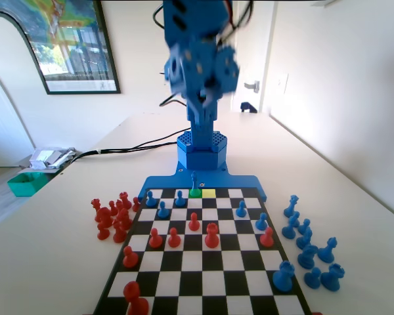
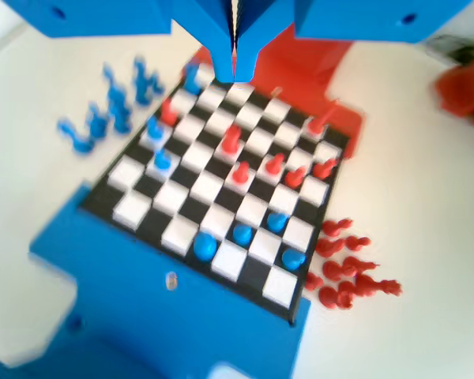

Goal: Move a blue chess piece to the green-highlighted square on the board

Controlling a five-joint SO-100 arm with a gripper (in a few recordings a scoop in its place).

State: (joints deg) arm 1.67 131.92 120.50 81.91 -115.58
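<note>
The slim, tall blue chess piece stands upright on the green-highlighted square in the board's far row, just in front of the blue arm's base. From above in the wrist view the same blue chess piece is a round blob in the board's near row. My gripper is raised well above the piece, blurred, with nothing in it. In the wrist view the gripper hangs from the top edge, its jaws pressed together and shut.
A paler yellow square lies just right of the green one. Several blue pawns and red pieces stand across the board's middle. Captured red pieces cluster off the left side and captured blue pieces off the right. A green box sits far left.
</note>
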